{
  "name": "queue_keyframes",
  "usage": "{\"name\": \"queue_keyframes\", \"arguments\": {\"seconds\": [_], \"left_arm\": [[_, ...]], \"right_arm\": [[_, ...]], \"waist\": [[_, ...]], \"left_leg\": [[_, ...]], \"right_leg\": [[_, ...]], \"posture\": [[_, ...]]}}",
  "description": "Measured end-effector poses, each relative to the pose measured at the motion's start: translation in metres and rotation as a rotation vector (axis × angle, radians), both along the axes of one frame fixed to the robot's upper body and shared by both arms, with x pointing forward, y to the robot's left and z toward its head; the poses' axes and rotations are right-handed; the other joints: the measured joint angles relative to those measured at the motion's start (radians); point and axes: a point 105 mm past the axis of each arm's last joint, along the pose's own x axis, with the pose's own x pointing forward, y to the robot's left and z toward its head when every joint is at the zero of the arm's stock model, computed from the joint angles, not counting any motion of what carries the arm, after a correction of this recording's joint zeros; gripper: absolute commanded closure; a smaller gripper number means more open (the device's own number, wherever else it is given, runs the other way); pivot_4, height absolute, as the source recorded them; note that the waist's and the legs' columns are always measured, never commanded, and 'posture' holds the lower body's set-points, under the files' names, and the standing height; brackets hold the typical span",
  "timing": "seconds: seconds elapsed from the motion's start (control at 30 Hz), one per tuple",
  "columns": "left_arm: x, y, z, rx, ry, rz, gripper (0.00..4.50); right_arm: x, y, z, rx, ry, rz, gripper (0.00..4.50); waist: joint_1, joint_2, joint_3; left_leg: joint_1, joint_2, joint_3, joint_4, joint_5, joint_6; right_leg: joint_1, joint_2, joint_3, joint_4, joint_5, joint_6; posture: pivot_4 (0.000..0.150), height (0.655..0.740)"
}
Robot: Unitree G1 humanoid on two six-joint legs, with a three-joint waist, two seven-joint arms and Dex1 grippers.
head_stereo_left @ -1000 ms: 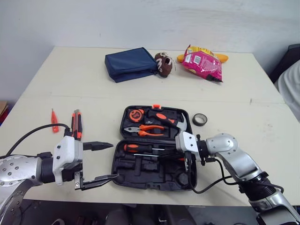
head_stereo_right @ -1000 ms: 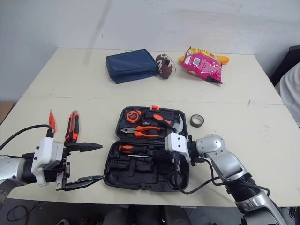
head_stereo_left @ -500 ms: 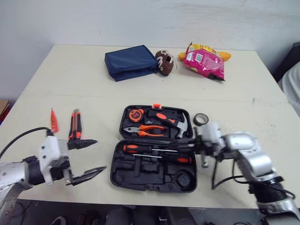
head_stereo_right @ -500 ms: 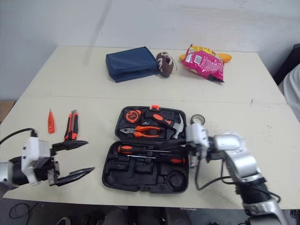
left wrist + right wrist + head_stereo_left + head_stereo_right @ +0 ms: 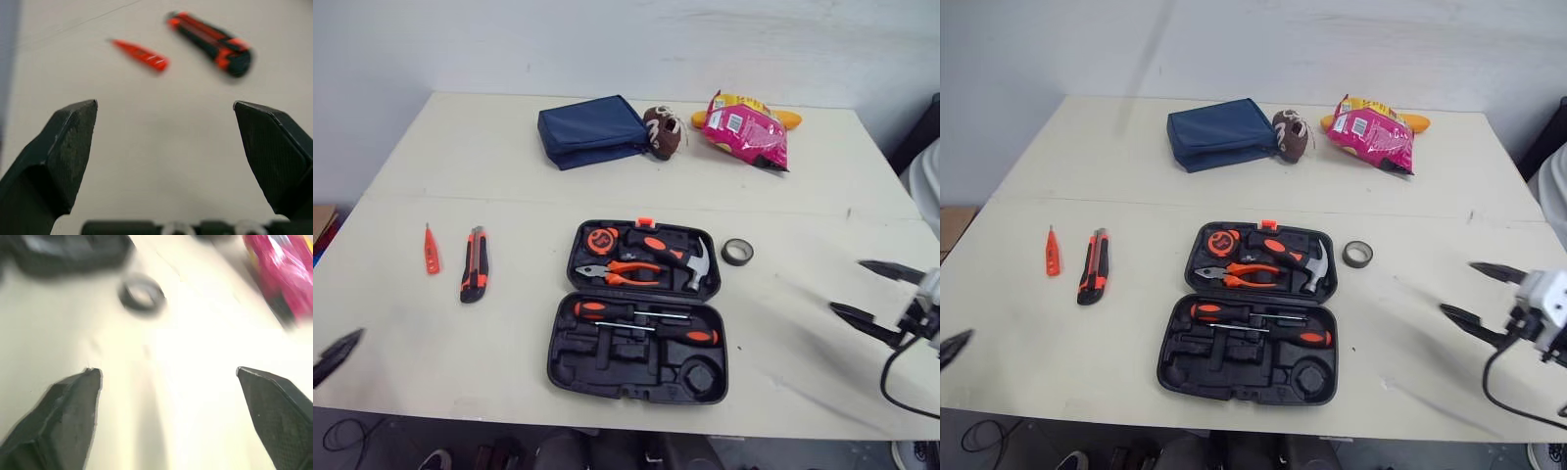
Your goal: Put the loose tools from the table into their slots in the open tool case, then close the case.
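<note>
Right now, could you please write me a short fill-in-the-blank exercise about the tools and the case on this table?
1. The tool case lies ___ on the table.
2. The roll of tape lies to the robot's ___ of the case.
3. To the robot's left of the case lie ___ loose tools, the utility knife and the small orange tester.
4. The right gripper is open and holds ___.
Missing words: open; right; two; nothing.
</note>
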Motion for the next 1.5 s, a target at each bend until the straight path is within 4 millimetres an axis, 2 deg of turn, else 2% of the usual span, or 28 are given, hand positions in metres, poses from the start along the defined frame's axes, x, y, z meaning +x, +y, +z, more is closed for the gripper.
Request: {"name": "queue_keyframes", "arguments": {"seconds": [0.07,0.13,0.2,0.27,0.33,0.4,0.47,0.53,0.6,0.67,0.7,0.8,0.87,0.9,1.0,1.07,1.2,1.37,1.5], "left_arm": [[-0.005,0.01,-0.005,-0.016,0.003,0.041,0.0],[-0.014,0.025,-0.009,-0.024,-0.003,0.121,0.0],[-0.027,0.036,-0.01,-0.03,-0.004,0.192,0.0],[-0.03,0.037,-0.01,-0.031,-0.011,0.207,0.0],[-0.032,0.037,-0.008,-0.03,-0.026,0.217,0.0],[-0.033,0.033,-0.007,-0.022,-0.031,0.217,0.0],[-0.031,0.025,-0.007,-0.027,-0.031,0.2,0.0],[-0.026,0.014,-0.003,-0.048,-0.03,0.197,0.0],[-0.015,0.006,0.005,-0.116,-0.029,0.246,0.0],[-0.001,-0.008,0.014,-0.179,-0.031,0.264,0.0],[0.007,-0.015,0.021,-0.196,-0.047,0.262,0.0],[0.026,-0.016,0.034,-0.243,-0.097,0.365,0.0],[0.038,-0.015,0.025,-0.293,-0.056,0.451,0.0],[0.049,-0.019,0.02,-0.341,-0.038,0.476,0.0],[0.082,-0.037,0.02,-0.408,0.001,0.485,0.0],[0.099,-0.046,0.024,-0.408,0.059,0.474,0.0],[0.124,-0.059,0.026,-0.435,0.14,0.444,0.0],[0.148,-0.058,0.004,-0.408,0.305,0.487,0.0],[0.17,-0.059,-0.007,-0.395,0.332,0.48,0.0]], "right_arm": [[-0.004,-0.023,-0.002,0.037,0.006,-0.11,0.02],[-0.01,-0.036,-0.002,0.021,0.001,-0.161,0.02],[-0.011,-0.041,0.0,-0.004,-0.026,-0.186,0.02],[-0.007,-0.041,0.002,-0.009,-0.046,-0.185,0.02],[-0.001,-0.035,0.003,-0.005,-0.059,-0.159,0.02],[0.013,-0.021,0.003,0.032,-0.061,-0.098,0.02],[0.026,0.0,0.001,0.074,-0.061,-0.023,0.02],[0.037,0.028,-0.001,0.113,-0.056,0.094,0.02],[0.044,0.057,-0.001,0.158,-0.062,0.205,0.02],[0.051,0.088,0.008,0.212,-0.106,0.321,0.02],[0.052,0.097,0.013,0.229,-0.126,0.357,0.02],[0.054,0.111,0.025,0.27,-0.162,0.409,0.02],[0.055,0.121,0.03,0.304,-0.185,0.443,0.02],[0.054,0.127,0.032,0.323,-0.199,0.461,0.02],[0.056,0.153,0.038,0.354,-0.219,0.545,0.02],[0.056,0.161,0.042,0.351,-0.229,0.571,0.02],[0.056,0.165,0.043,0.358,-0.226,0.577,0.02],[0.052,0.174,0.04,0.358,-0.215,0.607,0.02],[0.048,0.183,0.039,0.364,-0.209,0.628,0.02]], "waist": [[-0.008,0.002,0.001],[-0.017,0.002,0.001],[-0.027,0.001,0.002],[-0.031,0.001,0.002],[-0.031,0.002,0.002],[-0.033,0.001,0.002],[-0.032,0.001,0.002],[-0.028,0.001,0.002],[-0.023,0.001,0.002],[-0.012,0.003,0.004],[-0.006,0.005,0.005],[0.013,0.008,0.006],[0.016,0.008,0.006],[0.019,0.008,0.006],[0.025,0.005,0.008],[0.027,0.005,0.008],[0.027,0.005,0.008],[0.025,0.005,0.008],[0.029,0.005,0.008]], "left_leg": [[0.0,0.0,0.002,0.0,0.0,0.0],[0.001,0.001,0.002,-0.001,0.0,0.0],[0.002,0.002,0.002,-0.001,0.0,-0.002],[0.002,0.002,0.002,-0.001,0.0,-0.003],[0.002,0.002,0.002,-0.001,0.0,-0.003],[0.002,0.002,0.002,-0.001,0.0,-0.004],[0.002,0.002,0.002,-0.001,0.0,-0.004],[0.001,0.002,0.001,-0.001,0.0,-0.004],[0.001,0.002,-0.001,-0.001,0.001,-0.004],[0.001,0.001,-0.002,0.0,0.001,-0.004],[0.0,0.001,-0.002,0.0,0.002,-0.004],[0.0,0.0,-0.003,0.0,0.002,-0.004],[0.001,0.0,-0.003,0.0,0.003,-0.005],[0.001,0.0,-0.003,0.001,0.003,-0.004],[0.0,0.0,-0.003,0.002,0.005,-0.005],[0.0,0.0,-0.003,0.002,0.007,-0.008],[0.0,0.0,-0.002,0.001,0.007,-0.01],[0.0,0.001,-0.001,0.001,0.008,-0.012],[-0.001,0.0,-0.001,0.002,0.008,-0.012]], "right_leg": [[0.0,-0.001,0.0,0.0,0.0,0.0],[0.0,0.0,0.0,0.001,0.0,0.0],[0.0,0.001,0.0,0.001,0.0,0.0],[0.0,0.001,0.0,0.001,0.0,0.0],[0.0,0.001,0.0,0.002,0.0,0.0],[0.0,0.001,0.0,0.002,0.001,0.001],[0.0,0.001,0.0,0.003,0.001,0.001],[0.0,0.001,0.0,0.004,0.001,0.002],[0.0,0.001,0.0,0.005,0.001,0.002],[0.0,0.001,0.0,0.007,0.002,0.003],[-0.001,0.001,0.0,0.007,0.002,0.003],[0.0,0.001,0.0,0.007,0.002,0.003],[0.0,0.002,0.0,0.007,0.002,0.003],[0.0,0.001,0.0,0.007,0.002,0.004],[0.0,0.002,0.0,0.009,0.003,0.004],[0.0,0.002,0.0,0.009,0.004,0.005],[-0.001,0.002,0.0,0.008,0.003,0.005],[-0.003,0.003,0.0,0.009,0.003,0.004],[-0.003,0.002,0.0,0.009,0.003,0.004]], "posture": [[0.15,0.74],[0.15,0.74],[0.15,0.74],[0.15,0.74],[0.15,0.74],[0.15,0.74],[0.15,0.74],[0.15,0.74],[0.15,0.74],[0.15,0.74],[0.15,0.74],[0.15,0.74],[0.15,0.74],[0.15,0.74],[0.15,0.74],[0.15,0.74],[0.15,0.74],[0.15,0.74],[0.15,0.74]]}}
